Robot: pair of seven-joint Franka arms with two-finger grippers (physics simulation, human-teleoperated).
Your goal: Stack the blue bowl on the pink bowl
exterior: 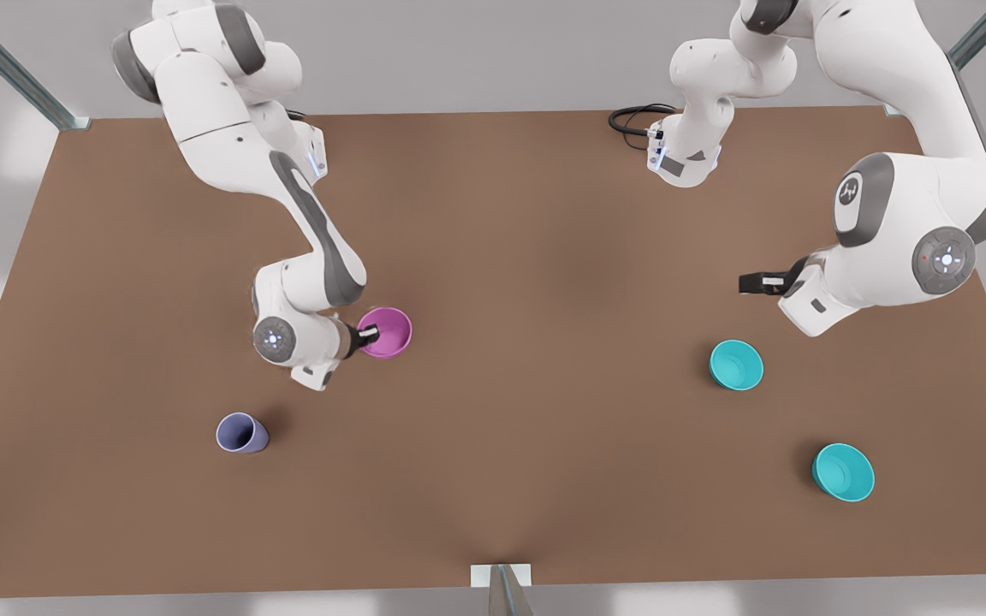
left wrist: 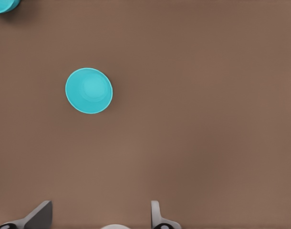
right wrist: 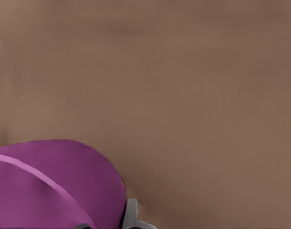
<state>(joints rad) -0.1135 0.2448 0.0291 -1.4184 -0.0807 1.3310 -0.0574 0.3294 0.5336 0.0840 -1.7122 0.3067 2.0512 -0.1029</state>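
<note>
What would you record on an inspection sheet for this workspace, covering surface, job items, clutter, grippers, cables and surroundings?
Surface: brown table, bare between items.
Job's things: blue bowl upright at the front view's right; pink bowl left of centre, apart from it, not yet stacked.
Clutter: second teal bowl and lavender cup, both nearer the front edge.
Grippers: right gripper appears clamped on the pink bowl's rim; left gripper open, waiting above the table near the blue bowl.
Cables: black cable loop at the far edge.
Surroundings: metal frame struts, grey backdrop.
</note>
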